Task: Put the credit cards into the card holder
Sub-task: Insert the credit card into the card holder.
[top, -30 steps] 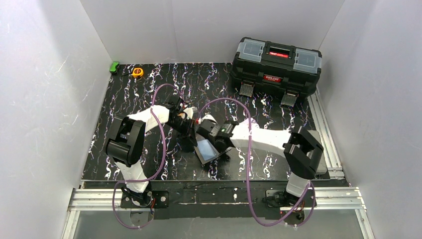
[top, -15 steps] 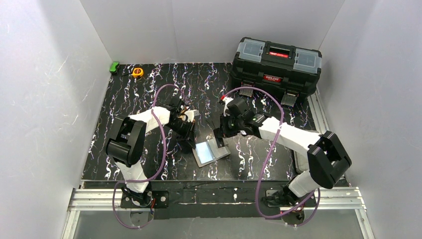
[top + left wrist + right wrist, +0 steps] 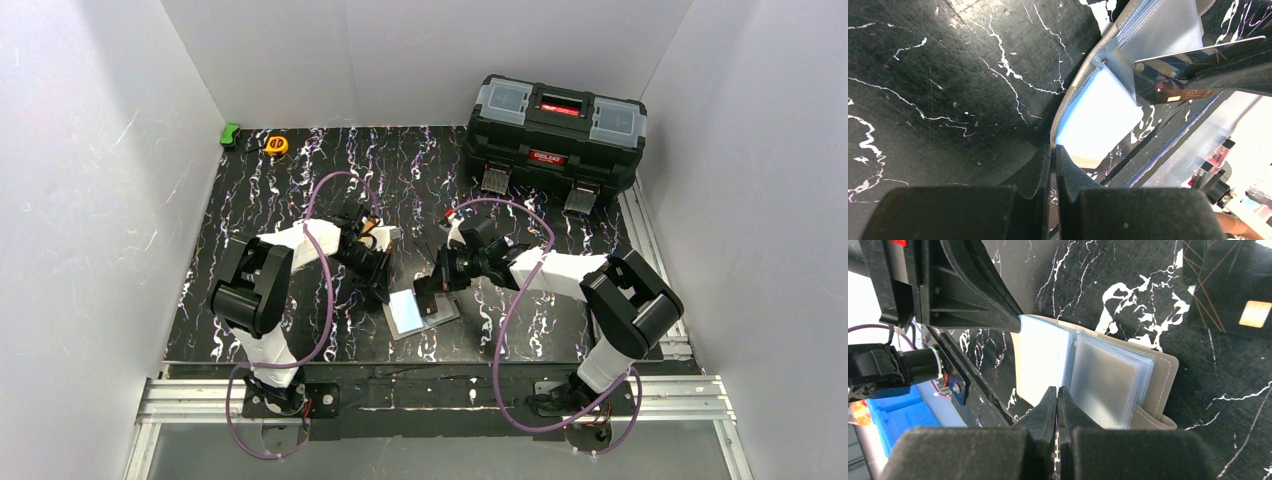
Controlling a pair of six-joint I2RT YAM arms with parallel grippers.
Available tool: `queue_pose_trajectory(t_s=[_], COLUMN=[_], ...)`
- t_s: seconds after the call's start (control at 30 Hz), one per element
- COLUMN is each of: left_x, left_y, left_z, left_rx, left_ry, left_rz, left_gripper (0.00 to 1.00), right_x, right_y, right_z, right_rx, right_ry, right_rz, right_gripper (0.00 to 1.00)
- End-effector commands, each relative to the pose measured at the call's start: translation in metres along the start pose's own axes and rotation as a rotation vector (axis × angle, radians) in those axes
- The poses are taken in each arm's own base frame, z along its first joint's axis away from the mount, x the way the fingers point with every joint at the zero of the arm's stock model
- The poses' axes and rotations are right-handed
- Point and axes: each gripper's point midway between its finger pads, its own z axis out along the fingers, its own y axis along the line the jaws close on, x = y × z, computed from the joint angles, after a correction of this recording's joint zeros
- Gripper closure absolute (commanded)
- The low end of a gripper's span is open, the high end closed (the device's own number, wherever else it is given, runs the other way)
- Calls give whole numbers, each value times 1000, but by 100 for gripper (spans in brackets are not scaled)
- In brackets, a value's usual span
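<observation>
Card [image 3: 1188,72] clamped edge-on in right gripper [image 3: 1057,389], hanging just over the card holder [image 3: 1164,372], roughly along its spine; left gripper [image 3: 1053,147] is pinched tight on the holder's outer edge.

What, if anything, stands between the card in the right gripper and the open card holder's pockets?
Nothing visible does. The right gripper holds the card edge-on, right at the clear pockets of the open card holder. The left gripper pinches the holder's cover at one side, off the card's path.
</observation>
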Motion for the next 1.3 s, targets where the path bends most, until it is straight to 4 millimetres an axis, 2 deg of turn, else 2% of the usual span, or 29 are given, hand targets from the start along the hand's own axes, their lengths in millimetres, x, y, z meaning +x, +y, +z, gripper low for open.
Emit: queue_pose_trajectory(t_s=[0.0,0.33,0.63,0.83,1.03,1.27], left_x=[2,0,-1,0,0,0], left_y=[-3,-6,-7,-7,-7,-9], left_z=[-7,-6,-6,-4,-2,0], left_rx=[-16,-10,-16,-15,-16,-12], left_ry=[-21,-25,-23,-17,-16,-13], left_rz=[61,47,44,40,36,39], left_gripper=[100,100,100,100,100,100], right_x=[-16,-7,-16,-6,1,2], right_y=[15,1,-20,-18,-7,-1], right_z=[1,5,-6,-3,1,0], right_rx=[-73,-67,-15,-57,-147,-188], right_ry=[-56,-26,-61,-26,11,16], right_rz=[-8,43,63,82,84,85], right_gripper=[99,99,99,99,99,99])
